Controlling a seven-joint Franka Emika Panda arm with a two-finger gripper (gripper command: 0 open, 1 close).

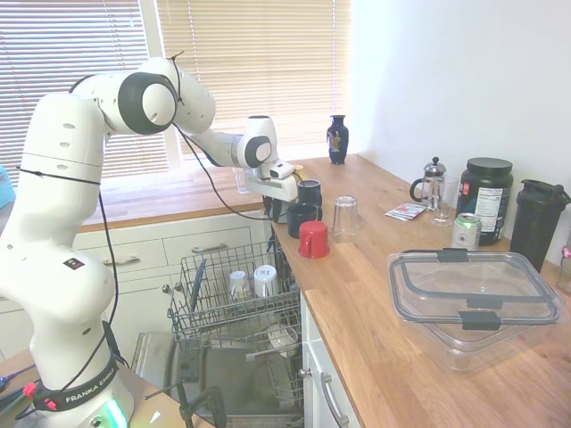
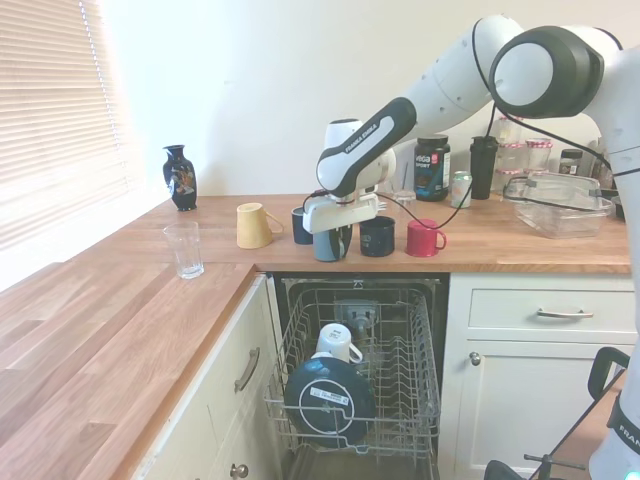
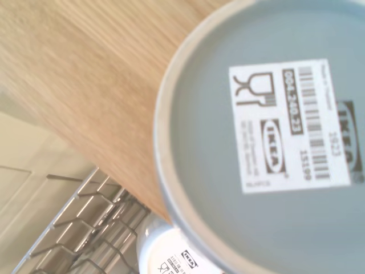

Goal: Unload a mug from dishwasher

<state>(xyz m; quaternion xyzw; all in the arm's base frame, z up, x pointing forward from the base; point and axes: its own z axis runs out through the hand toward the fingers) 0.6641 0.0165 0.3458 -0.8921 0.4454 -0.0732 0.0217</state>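
Note:
The mug [image 2: 332, 250] is dark grey-blue and upturned, at the counter's front edge above the dishwasher. My gripper [image 2: 333, 240] comes down on it from above, and its hand sits right on the mug's base with the fingers shut on it. From the other side the gripper [image 1: 278, 205] hides most of the mug [image 1: 277, 215]. In the wrist view the mug's base [image 3: 217, 188] fills the picture and bears a white label. The dishwasher [image 2: 400, 370] stands open below with its grey wire rack [image 1: 205, 308] pulled out.
On the counter beside the mug stand two near-black mugs [image 2: 377, 236] [image 2: 299, 226] and a red mug [image 2: 422, 238]. A yellow mug [image 2: 252, 225] stands on the counter, with a glass [image 2: 183, 248] and a vase [image 2: 180, 177] further left. White cups [image 1: 265, 279] and a dark round dish [image 2: 325, 400] sit in the rack.

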